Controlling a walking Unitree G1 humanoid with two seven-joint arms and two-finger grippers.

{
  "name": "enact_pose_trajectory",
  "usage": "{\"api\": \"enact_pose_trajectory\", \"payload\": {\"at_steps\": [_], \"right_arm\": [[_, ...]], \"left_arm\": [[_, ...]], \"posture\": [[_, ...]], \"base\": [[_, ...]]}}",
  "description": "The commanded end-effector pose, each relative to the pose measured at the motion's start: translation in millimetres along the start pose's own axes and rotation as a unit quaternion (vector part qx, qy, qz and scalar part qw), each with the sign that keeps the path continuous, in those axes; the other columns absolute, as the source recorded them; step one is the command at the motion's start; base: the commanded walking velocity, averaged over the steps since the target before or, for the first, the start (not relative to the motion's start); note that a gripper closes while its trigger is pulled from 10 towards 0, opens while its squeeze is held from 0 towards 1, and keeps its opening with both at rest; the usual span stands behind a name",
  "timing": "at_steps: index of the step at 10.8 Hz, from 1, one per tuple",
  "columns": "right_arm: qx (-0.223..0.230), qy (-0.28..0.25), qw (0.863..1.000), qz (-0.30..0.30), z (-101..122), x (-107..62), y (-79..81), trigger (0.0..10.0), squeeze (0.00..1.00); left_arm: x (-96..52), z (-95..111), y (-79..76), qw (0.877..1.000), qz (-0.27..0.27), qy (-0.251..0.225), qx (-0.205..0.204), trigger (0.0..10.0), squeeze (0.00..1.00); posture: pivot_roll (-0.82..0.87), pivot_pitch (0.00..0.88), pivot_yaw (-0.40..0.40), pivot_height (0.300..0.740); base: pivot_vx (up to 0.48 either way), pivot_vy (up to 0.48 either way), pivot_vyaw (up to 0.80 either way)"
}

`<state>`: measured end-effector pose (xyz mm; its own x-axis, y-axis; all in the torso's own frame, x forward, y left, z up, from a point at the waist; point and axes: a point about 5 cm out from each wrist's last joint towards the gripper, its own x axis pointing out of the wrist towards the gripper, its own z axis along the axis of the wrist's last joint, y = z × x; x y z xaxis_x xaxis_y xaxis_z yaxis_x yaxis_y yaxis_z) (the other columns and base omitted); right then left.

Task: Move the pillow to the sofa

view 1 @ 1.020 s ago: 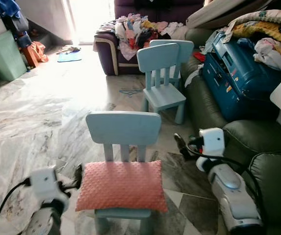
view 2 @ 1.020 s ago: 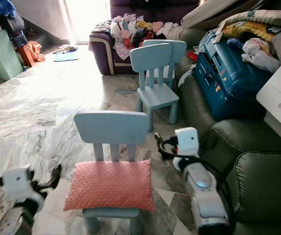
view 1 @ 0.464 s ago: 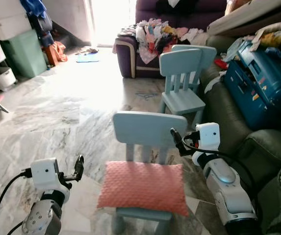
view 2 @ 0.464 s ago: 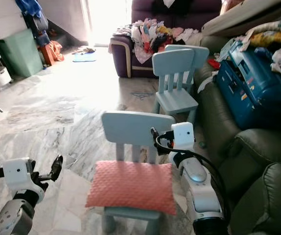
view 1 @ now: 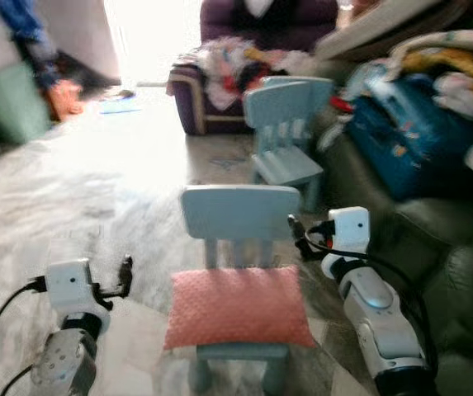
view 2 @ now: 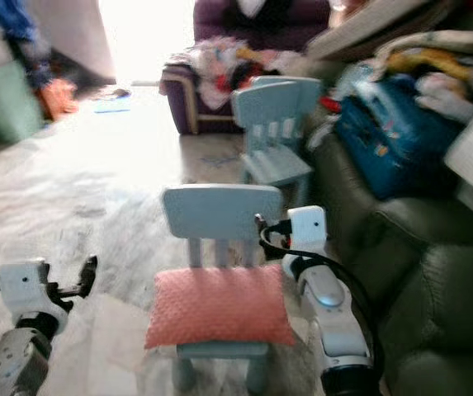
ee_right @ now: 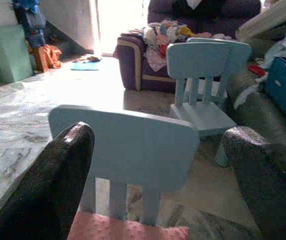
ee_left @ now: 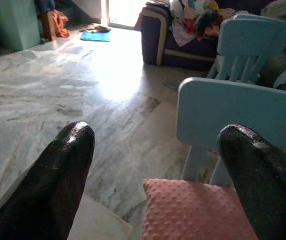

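The pink pillow (view 1: 238,307) lies on the blue chair (view 1: 238,216). Left gripper (view 1: 125,275) at eight o'clock, right gripper (view 1: 295,231) at three; both spread wide, grasping nothing.

Two silver arms raised forward, one at each lower side of the head view. Left gripper (view 1: 125,275) low on the left, black fingers (ee_left: 58,185) spread wide apart, nothing between them, pointing forward. Right gripper (view 1: 295,233) higher on the right, forearm angled up and inward, wrist bent, black fingers (ee_right: 53,185) likewise parted wide and holding nothing. White wrist housings on both, black cables looping from each.
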<state>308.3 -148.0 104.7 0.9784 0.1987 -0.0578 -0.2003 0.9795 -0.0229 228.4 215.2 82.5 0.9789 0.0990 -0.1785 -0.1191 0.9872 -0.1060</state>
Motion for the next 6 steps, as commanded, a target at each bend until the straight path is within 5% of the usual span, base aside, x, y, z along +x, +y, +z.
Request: {"api": "enact_pose_trajectory", "payload": {"at_steps": [1,3,6], "right_arm": [[-0.003,-0.005,1.0,-0.003,3.4,2.6,-1.4,10.0,0.0],[-0.004,-0.007,1.0,-0.005,3.9,3.0,-1.7,10.0,0.0],[-0.005,-0.009,1.0,-0.007,5.8,4.3,-2.0,10.0,0.0]], "left_arm": [[1.6,0.9,1.5,1.0,0.005,-0.003,-0.003,10.0,0.0],[3.7,-0.1,4.5,1.0,0.013,0.005,-0.004,10.0,0.0],[7.1,-1.3,9.7,1.0,0.026,0.014,-0.007,10.0,0.0]], "posture": [[-0.17,0.0,0.032,0.74],[-0.17,0.0,0.034,0.74],[-0.17,0.0,0.038,0.74]], "base": [[0.0,0.0,0.0],[0.0,0.0,0.0],[0.0,0.48,0.0]]}}
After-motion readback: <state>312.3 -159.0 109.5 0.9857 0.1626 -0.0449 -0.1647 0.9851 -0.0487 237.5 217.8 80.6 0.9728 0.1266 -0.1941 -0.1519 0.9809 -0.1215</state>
